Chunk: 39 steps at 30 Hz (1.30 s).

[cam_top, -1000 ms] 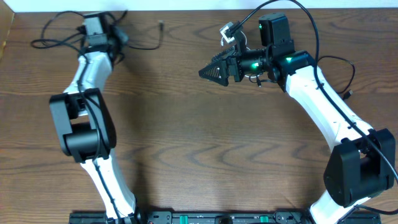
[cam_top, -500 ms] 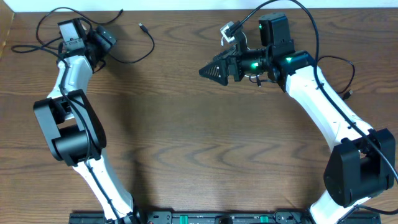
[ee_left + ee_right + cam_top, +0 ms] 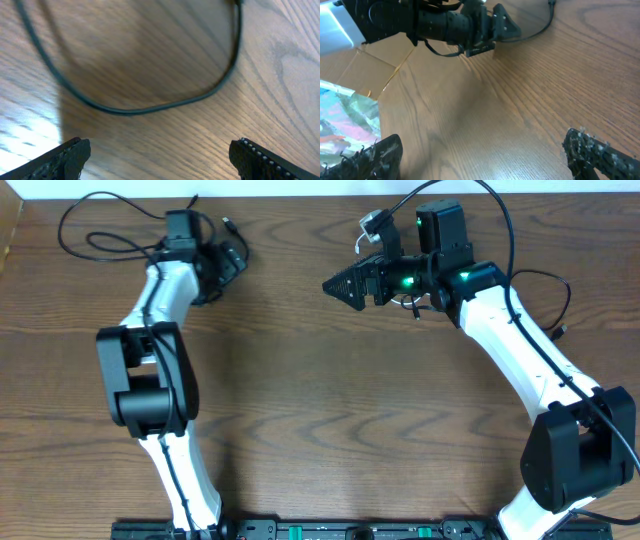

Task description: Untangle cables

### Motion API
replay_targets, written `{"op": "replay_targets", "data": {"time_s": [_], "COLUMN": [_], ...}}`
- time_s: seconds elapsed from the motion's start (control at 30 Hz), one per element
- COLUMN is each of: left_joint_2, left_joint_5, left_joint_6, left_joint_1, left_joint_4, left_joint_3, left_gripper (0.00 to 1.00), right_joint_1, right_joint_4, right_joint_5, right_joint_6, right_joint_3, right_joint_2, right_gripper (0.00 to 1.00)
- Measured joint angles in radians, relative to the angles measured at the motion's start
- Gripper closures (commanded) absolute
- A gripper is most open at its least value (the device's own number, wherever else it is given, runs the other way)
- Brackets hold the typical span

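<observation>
Black cable [image 3: 150, 107]; left gripper [image 3: 232, 262] further right.

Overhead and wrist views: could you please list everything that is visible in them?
table: one, brown wood, under everything.
thin cable: at least one, black, looped at the far left corner; strands overlap, so the exact count is unclear.
plugs: two, black, near the left end effector.
pale item: one, white-grey, by the right wrist; too small to identify.
cardboard: one, brown, past the table edge.
colourful sheet: one, multicoloured, beside the cardboard.
arm wires: black, thicker, arching off the right arm.
left arm: one, white and black; left end effector open above the cable.
right arm: one, white and black; right end effector open, empty.
</observation>
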Motion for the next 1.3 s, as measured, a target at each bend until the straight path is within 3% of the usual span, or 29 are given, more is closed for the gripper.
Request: {"op": "replay_targets", "data": {"time_s": [0.43,0.73,0.9,1.0,1.07,1.13,1.3], "left_joint_2": [0.054,0.066,0.085,0.114,0.127,0.13,0.123], "left_joint_5": [-0.113,-0.113,-0.113,-0.113,-0.111,-0.095,0.011], "left_joint_6": [-0.109,-0.143,-0.139,-0.138,-0.137,-0.135,-0.137], "left_joint_1": [-0.01,-0.01,-0.009,-0.001,0.01,0.026,0.067], "left_joint_4": [0.061,0.225,0.358,0.426,0.465,0.492,0.504], "left_joint_3": [0.001,0.0,0.0,0.0,0.0,0.0,0.0], "left_gripper": [0.08,0.66,0.73,0.72,0.64,0.32,0.09], "right_joint_1": [0.0,0.0,0.0,0.0,0.0,0.0,0.0], "right_joint_4": [-0.008,-0.009,-0.027,-0.045,-0.064,-0.077,-0.084], "right_joint_5": [0.002,0.003,0.003,0.002,0.002,0.002,0.002], "right_joint_6": [0.001,0.004,0.007,0.012,0.015,0.017,0.019], "right_joint_3": [0.0,0.0,0.0,0.0,0.0,0.0,0.0], "right_joint_2": [0.0,0.0,0.0,0.0,0.0,0.0,0.0], "right_gripper": [0.01,0.01,0.01,0.01,0.01,0.01,0.01]}}
